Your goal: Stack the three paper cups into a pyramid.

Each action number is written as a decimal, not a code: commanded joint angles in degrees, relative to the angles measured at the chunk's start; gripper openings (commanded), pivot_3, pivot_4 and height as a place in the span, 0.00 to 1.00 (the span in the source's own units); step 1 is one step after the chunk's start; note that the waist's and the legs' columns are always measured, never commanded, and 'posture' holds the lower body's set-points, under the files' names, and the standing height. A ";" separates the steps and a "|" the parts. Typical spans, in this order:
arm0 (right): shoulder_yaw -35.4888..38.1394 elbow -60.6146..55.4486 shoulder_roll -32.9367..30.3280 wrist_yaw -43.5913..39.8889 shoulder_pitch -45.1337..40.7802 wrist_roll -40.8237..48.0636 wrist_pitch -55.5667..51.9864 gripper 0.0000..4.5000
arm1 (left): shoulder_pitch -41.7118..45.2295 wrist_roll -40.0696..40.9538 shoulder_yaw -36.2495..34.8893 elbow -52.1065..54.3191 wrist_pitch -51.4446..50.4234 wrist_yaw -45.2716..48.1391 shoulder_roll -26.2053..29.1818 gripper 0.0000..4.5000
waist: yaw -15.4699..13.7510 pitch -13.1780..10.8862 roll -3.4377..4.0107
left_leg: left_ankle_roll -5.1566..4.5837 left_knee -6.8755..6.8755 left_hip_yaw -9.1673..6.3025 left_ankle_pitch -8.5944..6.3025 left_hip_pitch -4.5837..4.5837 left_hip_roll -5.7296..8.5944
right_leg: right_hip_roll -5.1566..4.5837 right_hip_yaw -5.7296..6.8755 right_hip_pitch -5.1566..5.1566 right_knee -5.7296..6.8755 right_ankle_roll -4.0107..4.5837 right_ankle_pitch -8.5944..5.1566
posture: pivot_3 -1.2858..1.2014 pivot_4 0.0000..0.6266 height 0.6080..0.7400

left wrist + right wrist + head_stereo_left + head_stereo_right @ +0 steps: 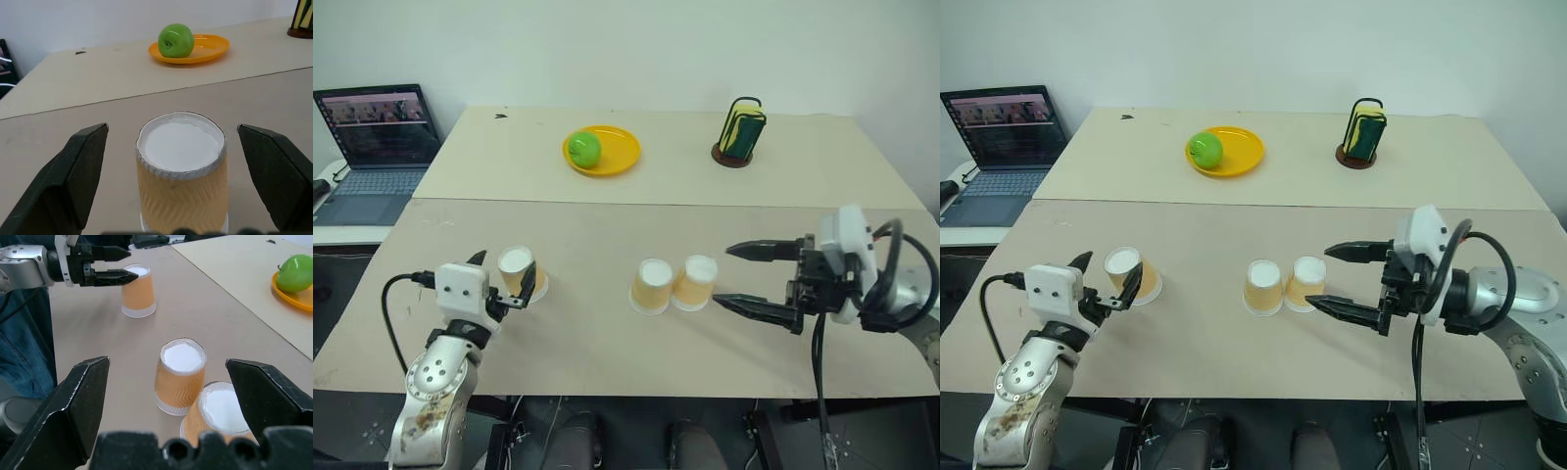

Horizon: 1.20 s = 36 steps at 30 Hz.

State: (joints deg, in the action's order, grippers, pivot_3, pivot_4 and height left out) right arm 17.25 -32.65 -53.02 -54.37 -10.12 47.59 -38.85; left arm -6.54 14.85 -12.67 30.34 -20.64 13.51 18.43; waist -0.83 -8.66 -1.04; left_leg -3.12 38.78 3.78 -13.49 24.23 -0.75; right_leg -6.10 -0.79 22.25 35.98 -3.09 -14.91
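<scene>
Head views: left hand, black two-fingered, fingers spread, straddling one tan-orange tapered paper cup standing upside down, white base up, near the front left of the beige board surface; no contact visible. Right hand, fingers wide apart, empty, just beside two more tan-orange paper cups: centre cup upright on its rim, right cup upright beside it. Far half of surface: green apple on round yellow plate; black wire holder with green and yellow contents. Open laptop on a side desk at left.

Left wrist view: inverted cup between both spread fingers, gaps either side; apple and plate beyond.

Right wrist view: paired cups between parted fingers; left hand around the third cup farther off.
</scene>
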 commanded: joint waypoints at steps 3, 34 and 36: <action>3.87 -1.84 -0.39 0.51 0.75 1.08 1.03 0.99 | 3.13 0.76 1.54 -2.33 -0.13 2.66 0.98 1.00 | 0.10 0.00 -0.01 | 0.00 0.00 0.01 0.00 0.00 0.00 | 0.02 0.00 0.01 0.02 0.00 0.00 | 0.52 0.24 0.96; 2.16 -1.31 0.09 2.30 3.23 -2.82 1.75 1.00 | 9.31 1.55 2.73 1.38 0.70 6.01 3.51 0.56 | 0.00 0.00 -0.01 | 0.00 -0.01 -0.01 -0.01 0.01 -0.01 | -0.31 -0.02 0.02 -0.01 0.00 0.00 | 0.52 0.24 0.96; 2.09 -1.31 0.20 2.33 3.21 -2.83 1.69 1.00 | 13.74 3.80 3.61 4.65 -1.09 7.77 4.82 0.56 | -0.02 -0.01 -0.02 | 0.00 -0.01 -0.01 -0.01 0.03 0.00 | -0.32 -0.02 0.02 -0.02 0.00 0.00 | 0.52 0.24 0.96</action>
State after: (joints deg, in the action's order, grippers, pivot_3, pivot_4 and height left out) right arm 18.70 -33.16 -52.93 -52.24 -6.42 45.00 -38.82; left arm 1.70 15.50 -10.32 27.73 -21.26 18.73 21.34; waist -0.85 -8.67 -1.06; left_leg -3.12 38.77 3.76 -13.50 24.28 -0.75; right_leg -6.43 -0.81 22.28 35.96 -3.09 -14.91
